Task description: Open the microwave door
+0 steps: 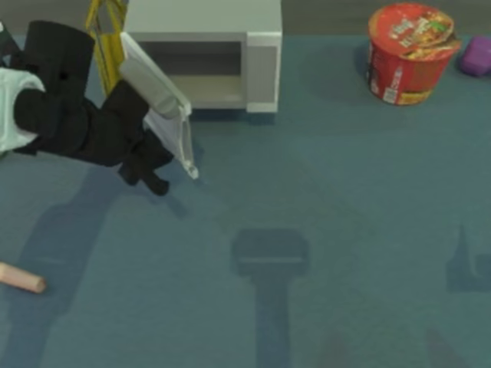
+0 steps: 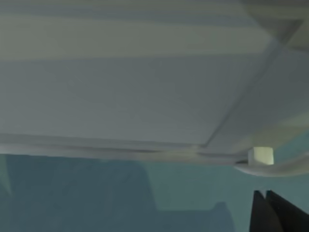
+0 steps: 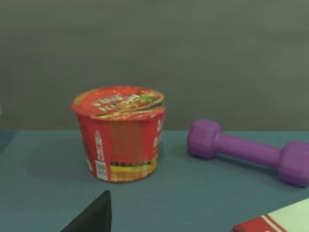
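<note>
A boxy white-grey microwave [image 1: 203,31] is seen at the far edge of the blue-green table [image 1: 345,230], left of centre in the top view, with its narrow light control panel [image 1: 263,70] at the right of its front and the cavity exposed. The white-framed microwave door with its grey translucent window [image 1: 157,100] is swung well out from the front on its left-hand hinge, its free edge pointing toward the near side of the table. The black left gripper [image 1: 149,172] is placed just beside the door's outer edge, on its left — whether its fingers are spread or closed on anything cannot be told. In the left wrist view the door panel [image 2: 120,96] fills most of the frame from close by, with a small pale block [image 2: 260,155] at its edge and dark fingertips [image 2: 277,215] showing at the corner; this detail is hidden from above. The right arm is not seen in the top view; only a dark sliver of the right gripper [image 3: 94,217] is caught in its own wrist view, state indeterminable. That view gives a red instant-noodle cup [image 3: 120,133] standing upright beside a purple dumbbell [image 3: 251,152] lying flat — the top view cuts the dumbbell [image 1: 476,55] at the frame edge. A red-and-white flat object [image 3: 275,220] is noted only there. A yellow frame [image 1: 103,34] behind the door and a pinkish cylinder [image 1: 21,277] at the table's left edge are recorded only from above.
</note>
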